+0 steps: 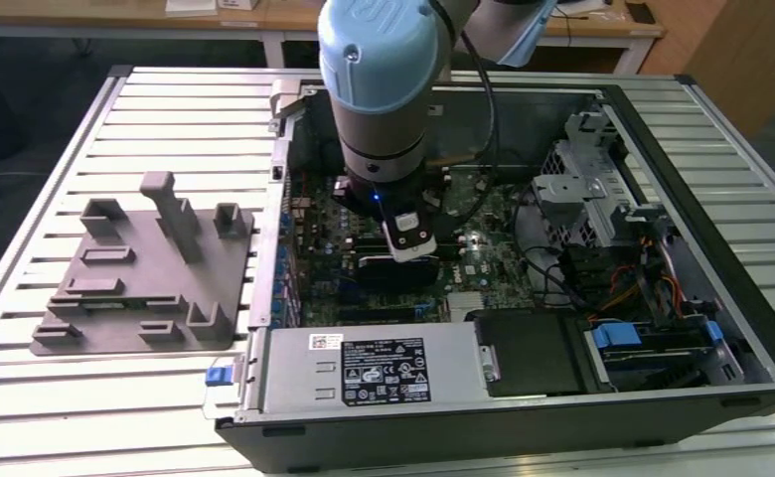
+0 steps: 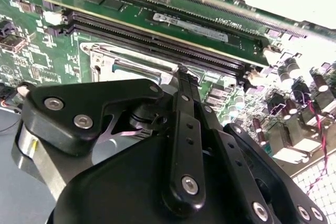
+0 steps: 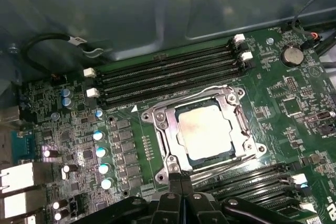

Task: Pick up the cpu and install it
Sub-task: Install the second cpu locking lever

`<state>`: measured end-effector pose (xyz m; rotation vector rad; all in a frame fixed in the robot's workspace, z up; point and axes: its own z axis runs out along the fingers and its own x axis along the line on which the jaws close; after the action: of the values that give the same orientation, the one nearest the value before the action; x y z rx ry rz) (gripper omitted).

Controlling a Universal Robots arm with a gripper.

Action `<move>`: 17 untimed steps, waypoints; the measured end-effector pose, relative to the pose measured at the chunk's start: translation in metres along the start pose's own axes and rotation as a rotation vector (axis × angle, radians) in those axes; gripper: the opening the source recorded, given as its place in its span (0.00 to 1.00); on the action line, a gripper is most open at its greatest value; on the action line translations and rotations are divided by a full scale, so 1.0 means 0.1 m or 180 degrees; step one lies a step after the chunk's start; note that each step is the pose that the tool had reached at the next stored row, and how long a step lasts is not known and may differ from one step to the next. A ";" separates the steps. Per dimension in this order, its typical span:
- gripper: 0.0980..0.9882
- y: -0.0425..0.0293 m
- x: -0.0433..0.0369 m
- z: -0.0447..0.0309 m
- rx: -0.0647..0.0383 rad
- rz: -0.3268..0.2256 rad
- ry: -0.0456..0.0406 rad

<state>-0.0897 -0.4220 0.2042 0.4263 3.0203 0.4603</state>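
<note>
We see the cpu (image 3: 205,131) lying seated in the socket frame (image 3: 157,117), our pincer (image 3: 181,182) hovering beside it, fingers together and empty

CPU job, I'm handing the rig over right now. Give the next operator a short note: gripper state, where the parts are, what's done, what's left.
Gripper: inside the open computer case, low over the motherboard at the edge of the socket; fingers together, nothing between them.
CPU: lies flat in the socket's metal frame, silver top up.
Grey fixture block: on the slatted table, at the exterior view's left of the case.
Done: the CPU appears placed in the socket.
Left: check it is fully seated; whether the frame is latched cannot be told.
</note>
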 end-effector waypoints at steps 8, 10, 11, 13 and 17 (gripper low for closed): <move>0.01 -0.089 -0.022 -0.019 -0.0041 0.0005 0.0012; 0.01 -0.098 -0.016 -0.011 -0.0065 0.0006 0.0018; 0.01 -0.102 -0.010 -0.006 -0.0075 0.0008 0.0021; 0.01 -0.110 0.004 0.007 -0.0087 0.0009 0.0024; 0.01 -0.122 0.013 0.033 -0.0093 0.0010 0.0026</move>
<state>-0.0938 -0.4319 0.1974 0.4282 3.0171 0.5068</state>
